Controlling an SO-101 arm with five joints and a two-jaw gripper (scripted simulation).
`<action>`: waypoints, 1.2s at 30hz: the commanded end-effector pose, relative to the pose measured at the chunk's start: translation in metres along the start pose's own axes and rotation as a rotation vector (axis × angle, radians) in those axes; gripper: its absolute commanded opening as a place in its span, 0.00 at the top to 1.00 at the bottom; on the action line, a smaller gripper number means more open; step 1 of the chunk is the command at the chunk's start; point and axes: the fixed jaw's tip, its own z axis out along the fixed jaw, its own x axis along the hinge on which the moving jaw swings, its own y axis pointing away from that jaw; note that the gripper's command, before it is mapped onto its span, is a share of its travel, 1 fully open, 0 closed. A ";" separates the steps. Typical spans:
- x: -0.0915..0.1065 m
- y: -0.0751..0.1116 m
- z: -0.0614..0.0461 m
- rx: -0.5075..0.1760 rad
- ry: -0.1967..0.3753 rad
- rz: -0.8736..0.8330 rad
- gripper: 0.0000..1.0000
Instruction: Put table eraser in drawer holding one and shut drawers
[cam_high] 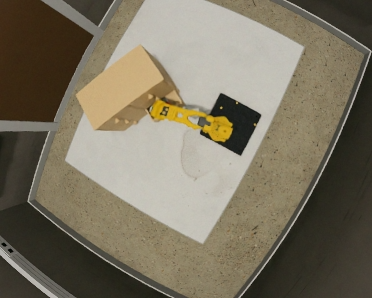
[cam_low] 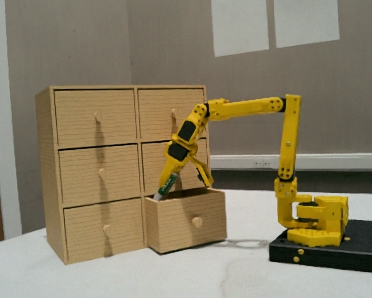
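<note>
A wooden cabinet [cam_low: 120,165] with six drawers stands on the left; it also shows in the top view [cam_high: 122,87]. Its bottom right drawer [cam_low: 185,220] is pulled out; the other drawers are shut. My gripper [cam_low: 167,189] points steeply down over the drawer's left rear part and is open, with a slim green and white eraser [cam_low: 165,190] against one finger. The eraser's lower end is at the drawer's rim. The inside of the drawer is hidden. In the top view my gripper [cam_high: 150,107] sits at the cabinet's front edge.
My arm's black base plate [cam_low: 320,247] stands to the right of the cabinet, also in the top view [cam_high: 231,123]. A white mat [cam_high: 187,108] covers the table, with a raised rim around the table's edge.
</note>
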 end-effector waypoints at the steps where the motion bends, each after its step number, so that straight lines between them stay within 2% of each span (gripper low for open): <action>1: -0.012 0.003 0.008 -0.005 -0.051 0.018 1.00; 36: -0.016 0.004 0.009 -0.007 -0.051 0.021 1.00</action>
